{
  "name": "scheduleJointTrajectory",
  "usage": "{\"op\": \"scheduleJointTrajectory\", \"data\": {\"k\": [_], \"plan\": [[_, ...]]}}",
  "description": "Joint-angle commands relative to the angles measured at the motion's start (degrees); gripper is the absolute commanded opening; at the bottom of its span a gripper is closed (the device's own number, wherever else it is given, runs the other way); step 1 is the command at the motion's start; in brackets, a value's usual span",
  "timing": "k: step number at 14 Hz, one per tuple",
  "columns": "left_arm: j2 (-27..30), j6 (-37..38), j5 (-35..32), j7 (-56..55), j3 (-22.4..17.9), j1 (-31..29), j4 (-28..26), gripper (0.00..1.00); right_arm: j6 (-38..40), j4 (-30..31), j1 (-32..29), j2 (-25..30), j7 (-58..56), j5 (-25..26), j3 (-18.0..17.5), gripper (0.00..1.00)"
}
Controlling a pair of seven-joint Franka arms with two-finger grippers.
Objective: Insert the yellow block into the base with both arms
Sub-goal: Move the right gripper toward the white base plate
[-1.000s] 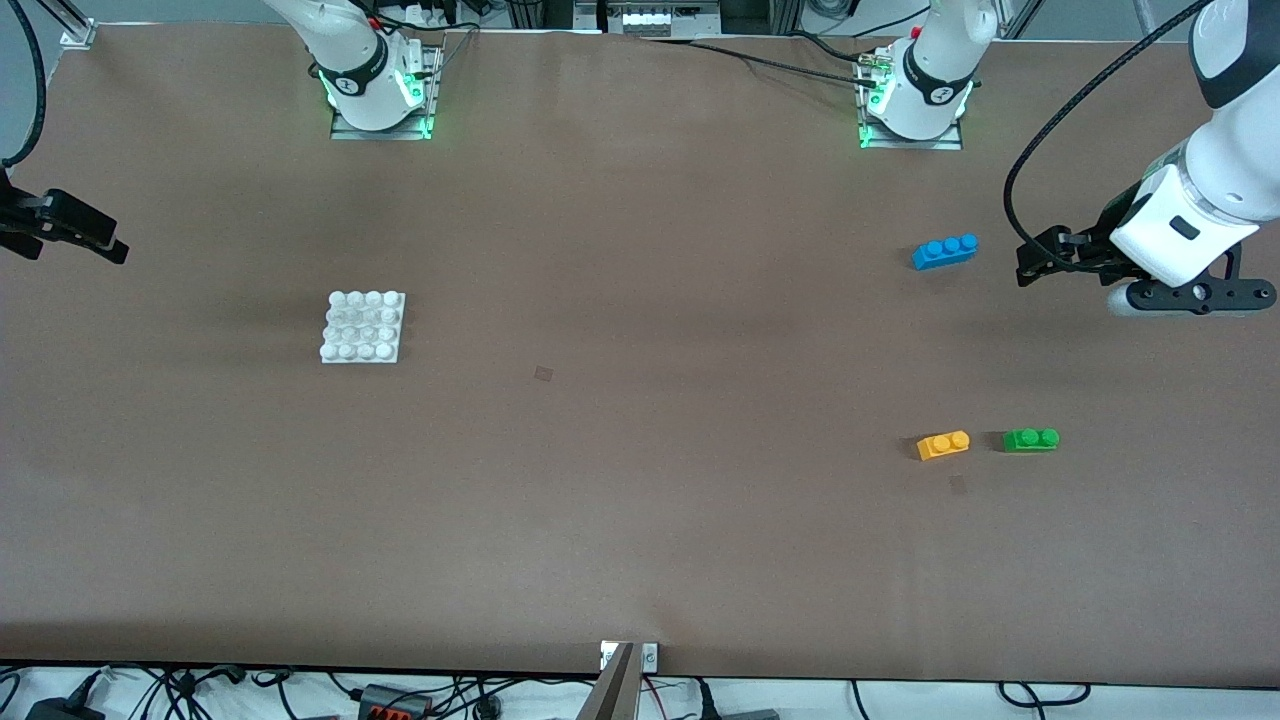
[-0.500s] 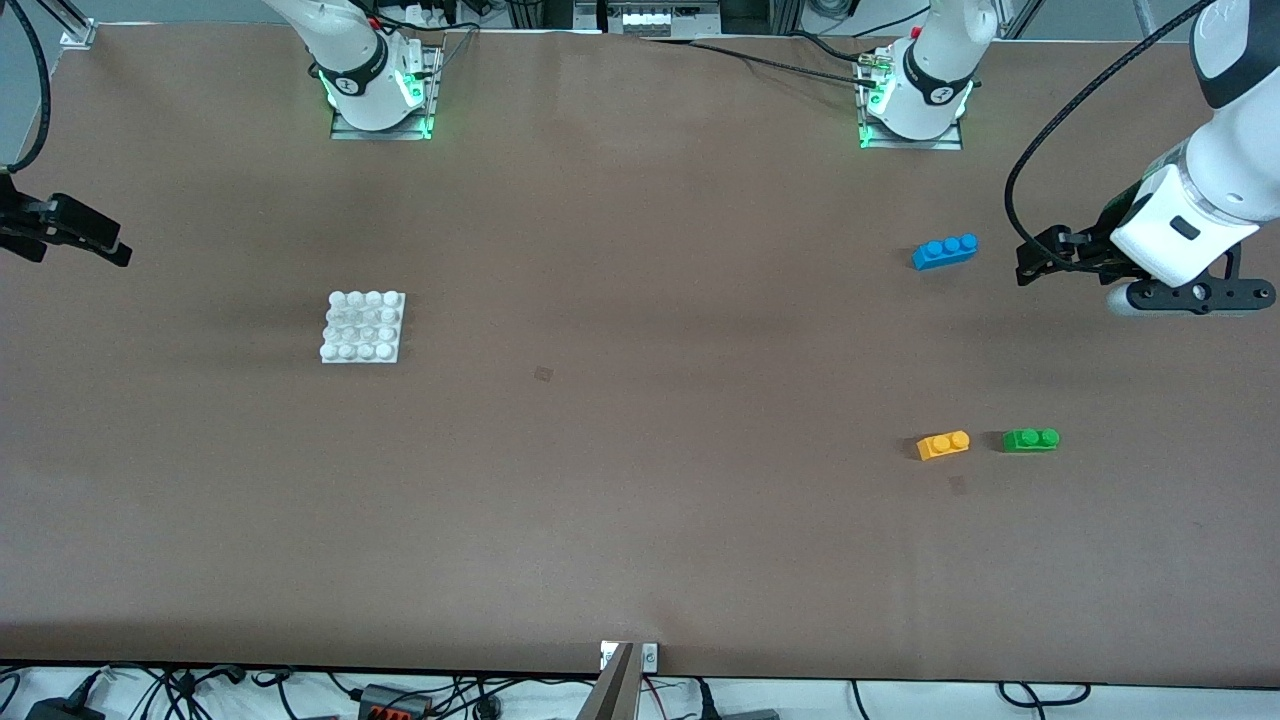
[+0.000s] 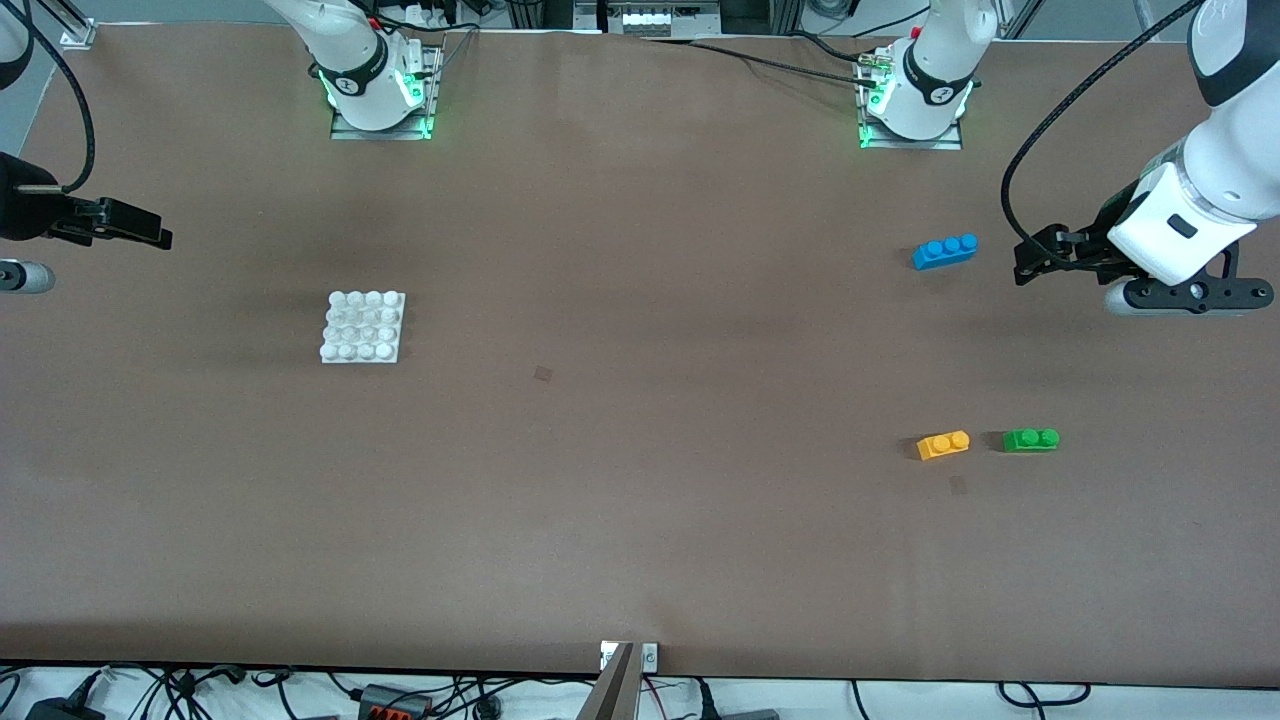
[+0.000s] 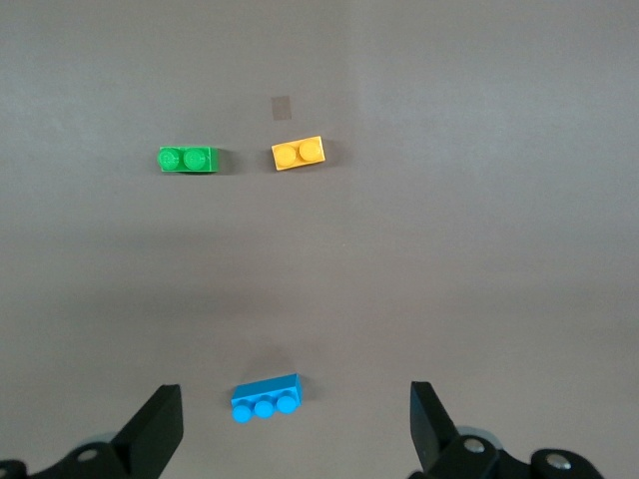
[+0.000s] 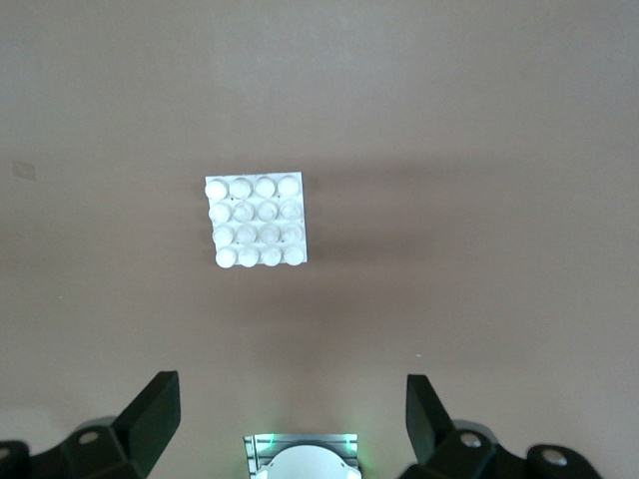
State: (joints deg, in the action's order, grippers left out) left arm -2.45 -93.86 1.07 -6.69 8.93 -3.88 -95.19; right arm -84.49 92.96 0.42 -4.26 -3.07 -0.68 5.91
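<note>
Hands spread: left hand (image 4: 290,439) above the blue brick (image 4: 265,398); right hand (image 5: 290,429) aloft. Two-stud yellow block (image 3: 943,444) beside the green brick (image 3: 1031,439); only the right wrist view shows the base (image 5: 256,222) squarely.

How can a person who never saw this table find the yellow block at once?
Look toward the left arm's end of the brown table, where three small bricks lie. Two sit side by side nearer the front camera than the blue brick. The yellow block is the orange-yellow one with two studs, beside the green brick and closer to the table's middle.
</note>
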Motion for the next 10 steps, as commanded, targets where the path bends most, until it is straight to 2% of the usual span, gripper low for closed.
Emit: {"op": "scheduleJointTrajectory", "data": {"k": [1,3,5,6,8,10], "plan": [[0.26,1.04,0.95,-0.34,0.12,0.01,0.8,1.0,1.68,-1.38,0.28,-3.65,-1.05,-0.28,-0.29,1.0],[0.34,1.04,0.95,-0.34,0.12,0.1,0.8,1.0,2.4,0.81,0.37,-6.71,-1.32,-0.28,-0.29,1.0],[0.26,1.13,0.95,-0.34,0.12,0.19,0.89,1.0,1.0,1.96,0.28,-12.15,-1.23,-0.81,-0.29,1.0],[0.34,1.22,0.95,-0.34,0.12,0.28,0.89,1.0,-1.1,2.75,0.19,-14.78,-1.23,-3.77,-0.29,1.0],[0.34,1.22,1.04,-0.34,0.12,0.28,0.89,1.0,-9.6,7.91,-0.51,-17.09,-1.23,-8.35,-0.2,1.0],[0.26,1.22,1.04,-0.34,0.12,0.36,0.97,1.0,-22.5,16.16,-0.07,-17.01,-1.41,-9.51,-0.29,1.0]]}}
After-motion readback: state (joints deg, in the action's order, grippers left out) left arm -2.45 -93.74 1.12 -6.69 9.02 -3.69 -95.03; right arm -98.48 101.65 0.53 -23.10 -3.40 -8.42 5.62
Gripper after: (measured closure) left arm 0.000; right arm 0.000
